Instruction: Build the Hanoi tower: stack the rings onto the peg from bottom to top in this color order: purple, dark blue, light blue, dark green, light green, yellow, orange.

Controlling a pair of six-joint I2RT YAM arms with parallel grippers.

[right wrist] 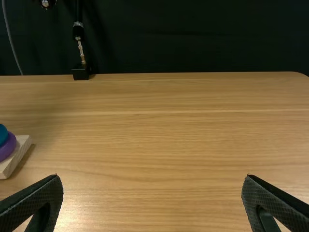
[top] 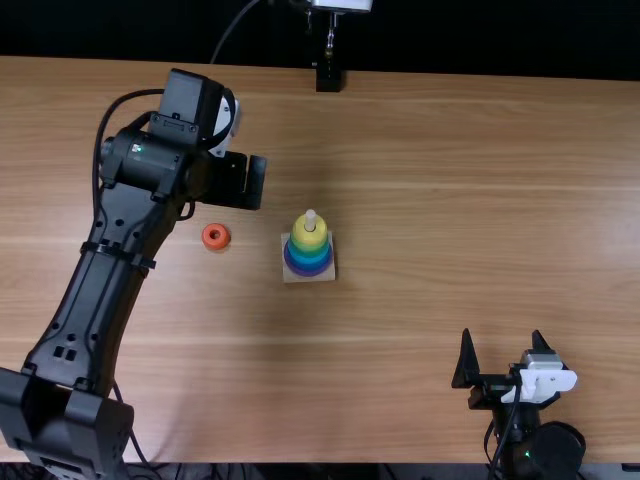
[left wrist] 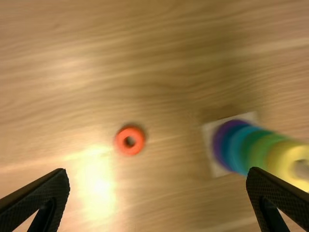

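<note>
My left gripper hangs above the table, behind and left of the stacked tower. The tower shows purple at the base, then blues, greens and yellow on top, with the pale peg tip sticking out. An orange ring lies flat on the table left of the tower. In the left wrist view the left gripper is open, with the orange ring lying below it. My right gripper is at the near right, open in the right wrist view too, holding nothing.
The tower's square wooden base stands near the middle of the table. A black stand is at the table's far edge. The left arm extends over the table's left side.
</note>
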